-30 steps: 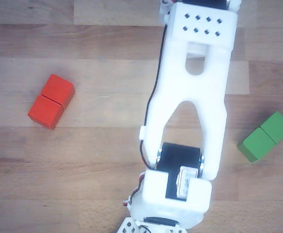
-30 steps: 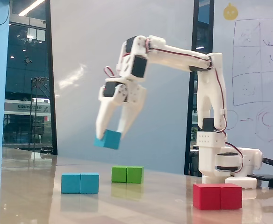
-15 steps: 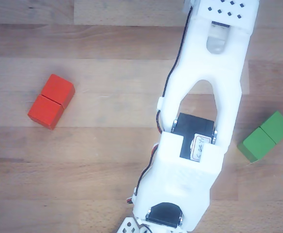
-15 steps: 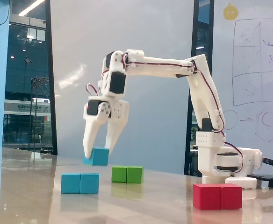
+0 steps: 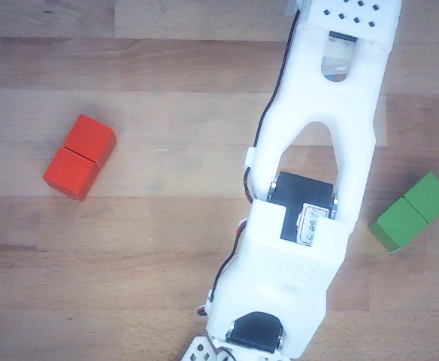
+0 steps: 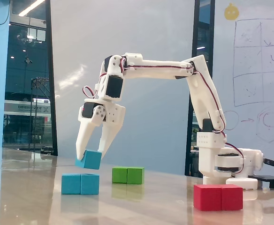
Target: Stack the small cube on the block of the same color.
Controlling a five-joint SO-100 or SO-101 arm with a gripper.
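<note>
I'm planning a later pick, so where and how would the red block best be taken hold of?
Grip the red block across its narrow width, fingers on the two long flat sides near the middle seam, coming straight down from above. It lies flat on the table, turned diagonally in the other view, with clear space around it, so the wrist should turn to match.

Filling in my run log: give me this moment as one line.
end effector: shut on small blue cube | cube: airborne, just above long blue block | not yet stacked | red block, green block: untouched

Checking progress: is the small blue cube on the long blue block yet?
Not yet: the pincer holds the small cube tilted, just above the blue block.
</note>
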